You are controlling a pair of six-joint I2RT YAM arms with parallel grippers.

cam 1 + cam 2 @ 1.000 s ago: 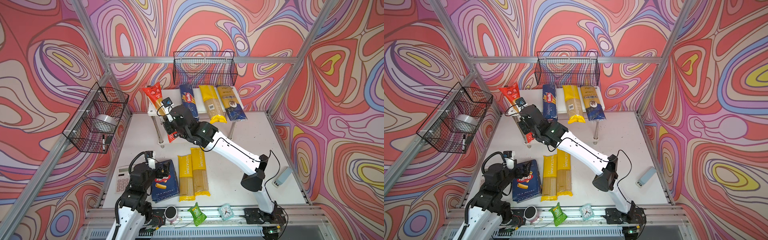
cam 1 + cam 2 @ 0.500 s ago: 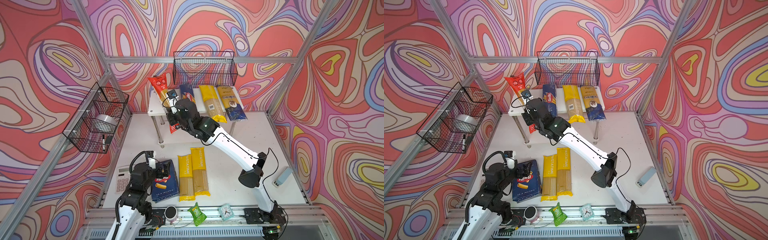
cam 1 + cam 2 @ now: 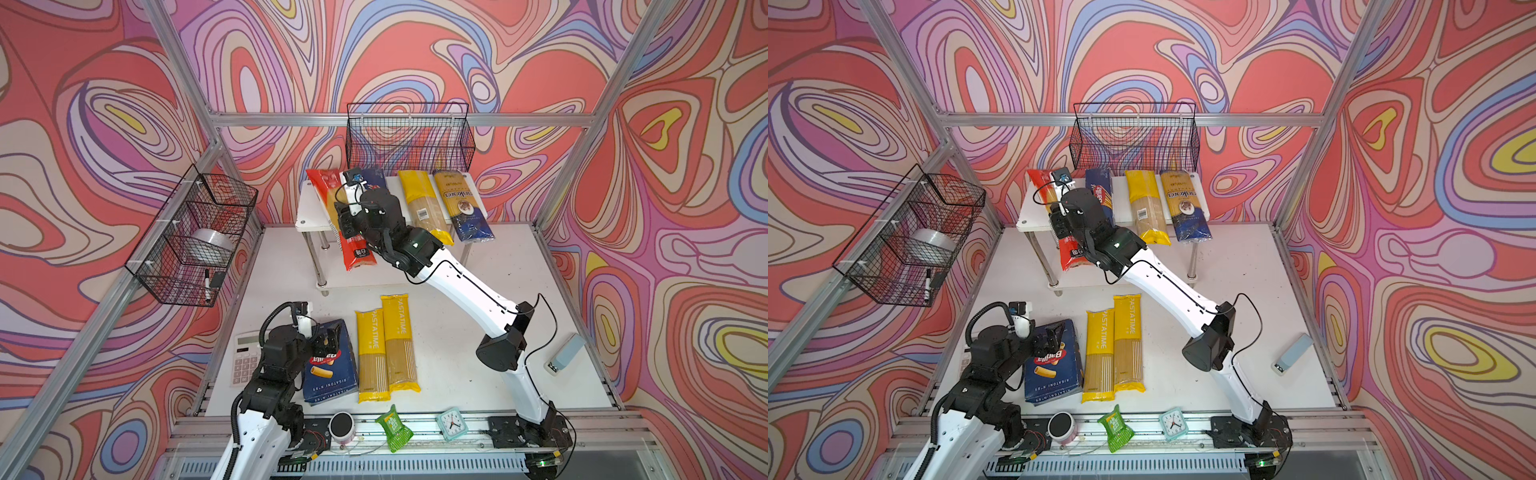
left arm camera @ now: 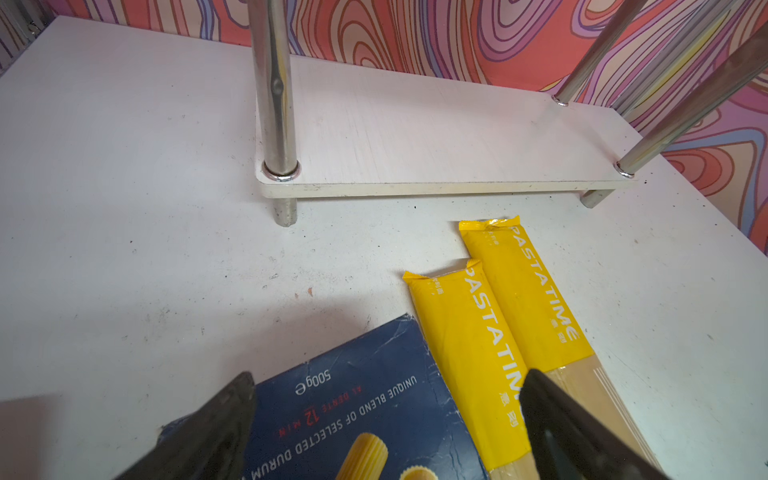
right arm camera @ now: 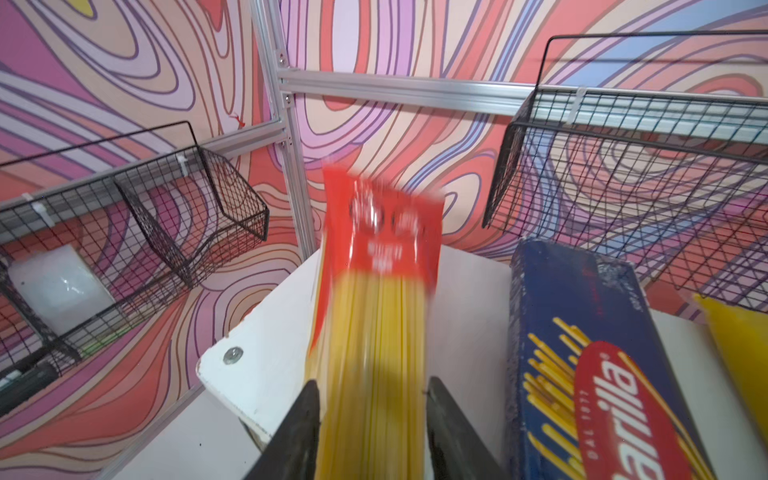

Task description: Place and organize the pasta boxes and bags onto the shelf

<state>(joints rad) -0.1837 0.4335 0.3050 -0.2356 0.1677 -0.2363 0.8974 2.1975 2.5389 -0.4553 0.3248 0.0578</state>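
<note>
Atop the flat white shelf, the right gripper flanks the glossy red packet, grip unclear; the left gripper gapes over the creased cardboard box.

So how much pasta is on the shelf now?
Done: the narrow Barilla box, a yellow bag and the gold and blue bag lie on the shelf top. In hand: the red bag sits between the jaws of the right gripper, over the shelf with its end past the front edge; grip unclear. To do: the rigatoni box and two yellow bags lie on the table, the open left gripper above the box.
</note>
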